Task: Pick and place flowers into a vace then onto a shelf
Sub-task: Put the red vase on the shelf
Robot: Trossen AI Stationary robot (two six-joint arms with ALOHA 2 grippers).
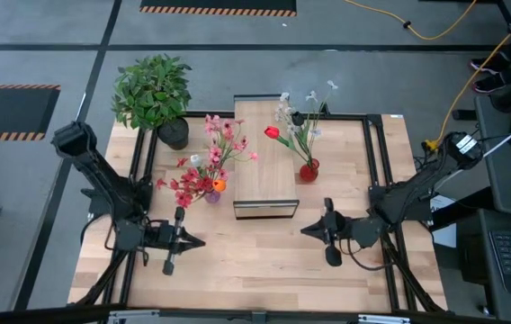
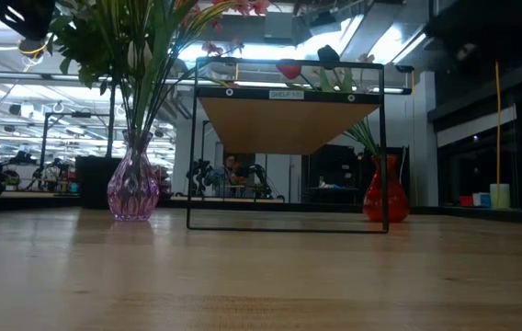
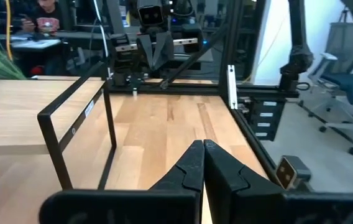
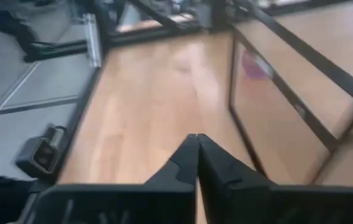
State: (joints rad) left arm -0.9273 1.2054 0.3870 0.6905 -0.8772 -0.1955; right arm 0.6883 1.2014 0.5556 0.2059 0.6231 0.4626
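Note:
The flowers stand in two vases on the table, one on either side of the shelf point(image 1: 264, 153). Pink and red blossoms point(image 1: 210, 162) fill a purple glass vase point(image 2: 133, 188) at its left. White blossoms and a red tulip point(image 1: 293, 121) sit in a red vase point(image 2: 385, 195) at its right. My left gripper point(image 1: 200, 240) is shut and empty near the table's front left, pointing right. My right gripper point(image 1: 306, 230) is shut and empty at the front right, pointing left. Each wrist view shows shut fingertips, the left point(image 3: 202, 149) and the right point(image 4: 196, 140), above bare wood.
A bushy green potted plant point(image 1: 154, 90) stands at the table's far left corner. The shelf rests on a thin black frame point(image 2: 192, 147) with open space beneath it. Black rails point(image 1: 377, 162) run along the table's sides. Bare wood point(image 1: 255, 261) lies between the grippers.

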